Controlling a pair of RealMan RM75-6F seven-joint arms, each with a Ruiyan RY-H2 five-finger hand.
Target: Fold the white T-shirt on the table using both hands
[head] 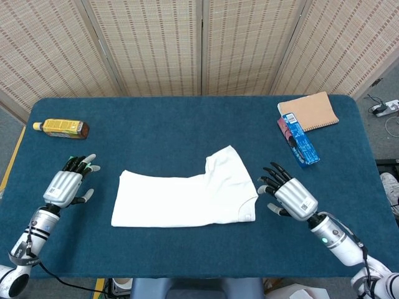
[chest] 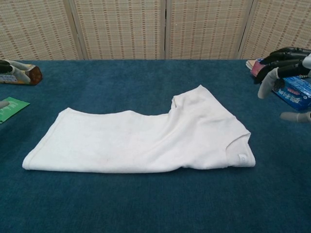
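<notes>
- Fingers (head: 272, 176) of my right hand (head: 294, 199) are spread apart and hold nothing; the hand hovers just off the right edge of the white T-shirt (head: 187, 194), not touching it.
- From the chest view only those right fingers (chest: 268, 81) show at the frame's edge, dark-tipped and fanned, in front of the blue packet (chest: 294, 92).
- My left hand (head: 64, 185) sits well apart from the shirt, out on the left side of the surface (head: 162, 131), its fingers (head: 80, 163) also splayed and empty.
- Under the left fingers lies a small green packet (chest: 10, 108); it shows plainly from the chest and only as a sliver from the head.
- Lying partly folded near the middle of the blue surface, the white T-shirt forms a long band running left to right, with one part rising toward the back on the right.
- Its collar end, with a small label, sits at the right front corner.
- At the far left stands out a yellow bottle (head: 61, 128), lying on its side, beyond my left hand.
- Toward the back right corner rest a tan notebook (head: 308, 111) and the blue packet, which has a pink-red side.
</notes>
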